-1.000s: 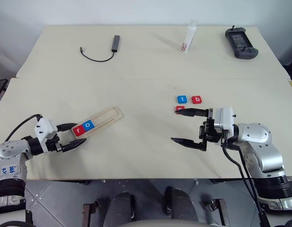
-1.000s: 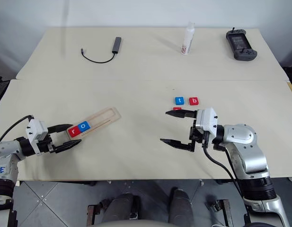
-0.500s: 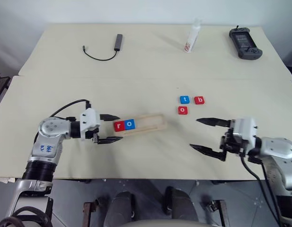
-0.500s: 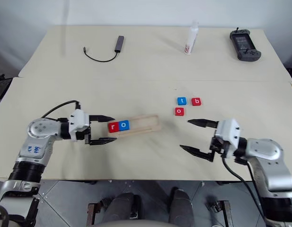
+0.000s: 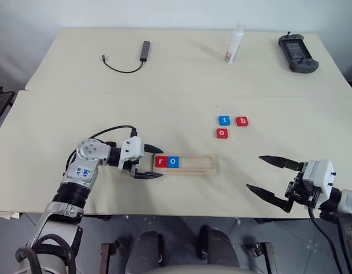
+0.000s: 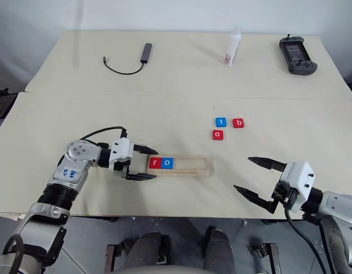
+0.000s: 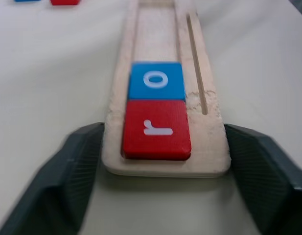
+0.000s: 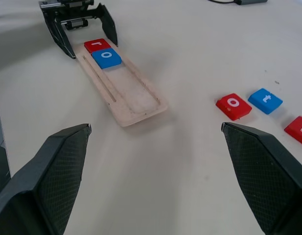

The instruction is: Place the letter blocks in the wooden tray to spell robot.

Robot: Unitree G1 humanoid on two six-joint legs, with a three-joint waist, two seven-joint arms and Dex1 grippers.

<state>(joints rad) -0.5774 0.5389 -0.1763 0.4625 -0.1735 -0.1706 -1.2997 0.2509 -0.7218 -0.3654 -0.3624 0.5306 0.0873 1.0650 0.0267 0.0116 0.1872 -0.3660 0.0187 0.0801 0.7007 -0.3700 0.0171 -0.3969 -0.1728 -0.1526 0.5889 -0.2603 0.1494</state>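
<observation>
On the counter, near front edge: wooden tray found lying flat, red r block and blue o block seated at left end. Left wrist view: left tool open around tray's end. Head views: right tool spread wide, empty; t, b, red o loose.

1. A lab or test room is suggested by two plain tables set against a white wall.
2. A cable, a bottle and a handheld controller are laid out at the back.
</observation>
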